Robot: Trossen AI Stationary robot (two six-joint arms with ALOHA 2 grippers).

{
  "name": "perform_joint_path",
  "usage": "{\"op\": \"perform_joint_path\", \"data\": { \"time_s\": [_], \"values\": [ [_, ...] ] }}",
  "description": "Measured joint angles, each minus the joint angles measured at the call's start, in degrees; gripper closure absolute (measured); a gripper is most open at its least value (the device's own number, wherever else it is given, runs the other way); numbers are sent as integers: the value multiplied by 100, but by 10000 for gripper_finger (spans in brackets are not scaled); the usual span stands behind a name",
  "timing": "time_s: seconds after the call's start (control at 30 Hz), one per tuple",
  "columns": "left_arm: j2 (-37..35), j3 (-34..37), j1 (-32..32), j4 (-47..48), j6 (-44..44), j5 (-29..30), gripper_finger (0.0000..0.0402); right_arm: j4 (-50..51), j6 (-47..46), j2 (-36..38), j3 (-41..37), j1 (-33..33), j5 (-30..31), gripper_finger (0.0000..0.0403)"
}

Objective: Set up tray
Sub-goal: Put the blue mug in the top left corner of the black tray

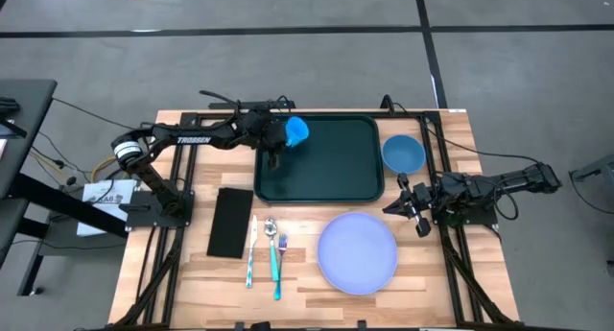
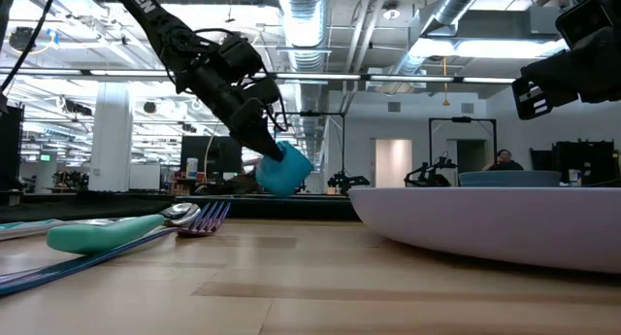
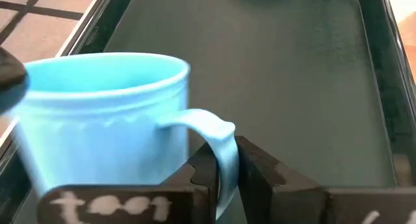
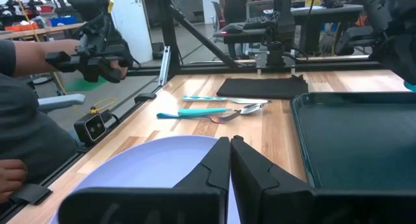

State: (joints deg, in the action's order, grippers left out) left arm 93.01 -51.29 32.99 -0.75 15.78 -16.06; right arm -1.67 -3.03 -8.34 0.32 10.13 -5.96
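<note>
- Tray (image 1: 331, 163): dark green, raised rim, lying flat at the far centre of the wooden surface (image 1: 441, 283). Its floor is bare apart from what hangs over its far left corner, so it reads as the receiving place for the setting.
- Left claw (image 1: 285, 132): over the tray's far left corner, clamped on the handle of a light blue mug (image 1: 297, 130). The left wrist view shows both fingers pinched on the handle loop (image 3: 224, 152). The low view shows the mug (image 2: 284, 170) tilted and apparently clear of the tray floor; I judge it is about to be set down there.
- Right claw (image 1: 408, 208): waiting at the right of the surface, between the tray and the right edge, fingers drawn together on nothing, as its own wrist view shows (image 4: 231, 160).
- Blue bowl (image 1: 403, 153): just right of the tray, on the surface, not yet loaded.
- Lavender plate (image 1: 357, 252): near side, just in front of the tray's right half, within the right arm's reach.
- Cutlery: a spoon (image 1: 270, 230), a teal-handled fork (image 1: 277, 264) and a pale-handled knife (image 1: 250, 254), side by side left of the plate.
- Black napkin (image 1: 230, 222): flat, left of the cutlery, near the tray's near left corner.
- Person (image 4: 26, 120): beyond the surface, seen in the right wrist view, holding a dark handset.
</note>
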Motion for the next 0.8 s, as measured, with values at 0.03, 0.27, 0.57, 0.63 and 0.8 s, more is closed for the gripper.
{"op": "perform_joint_path", "data": {
  "time_s": [0.03,0.27,0.57,0.63,0.8],
  "values": [
    [0,0,0,0,7,2,364,-2,0,0,-2,-2,0,397],
    [0,0,2,24,171,299,357,0,0,0,-1,-2,0,397],
    [0,0,7,188,405,1117,356,0,0,0,-1,0,0,397],
    [0,0,7,195,461,1325,356,-1,0,0,0,-1,0,397],
    [0,0,9,195,590,1809,356,0,-1,0,-1,0,-1,397]
  ]
}}
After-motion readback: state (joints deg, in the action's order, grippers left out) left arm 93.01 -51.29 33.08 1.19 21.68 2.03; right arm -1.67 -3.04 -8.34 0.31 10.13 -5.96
